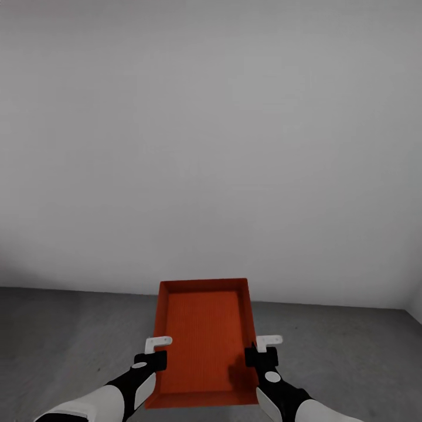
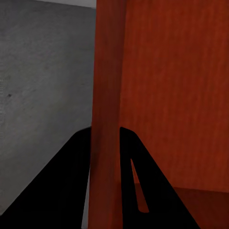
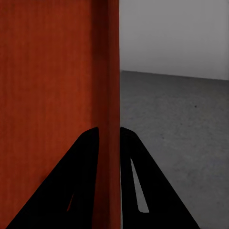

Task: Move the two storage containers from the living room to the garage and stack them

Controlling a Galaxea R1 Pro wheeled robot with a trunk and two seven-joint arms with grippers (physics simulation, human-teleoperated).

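An orange-red open-top storage container (image 1: 205,340) hangs in front of me above the grey concrete floor (image 1: 70,334), held between both arms. My left gripper (image 1: 153,358) is shut on its left wall (image 2: 106,119), one black finger (image 2: 62,191) outside and one inside. On the opposite side, my right gripper (image 1: 258,355) is shut on the right wall (image 3: 109,114), whose ribbed rim passes between the dark fingers (image 3: 76,191). The container is empty and roughly level.
A plain white wall (image 1: 211,140) rises straight ahead and meets the mottled concrete about a container's length beyond the bin. Bare floor (image 3: 181,124) spreads to both sides, with a wall corner at the far right (image 1: 413,308).
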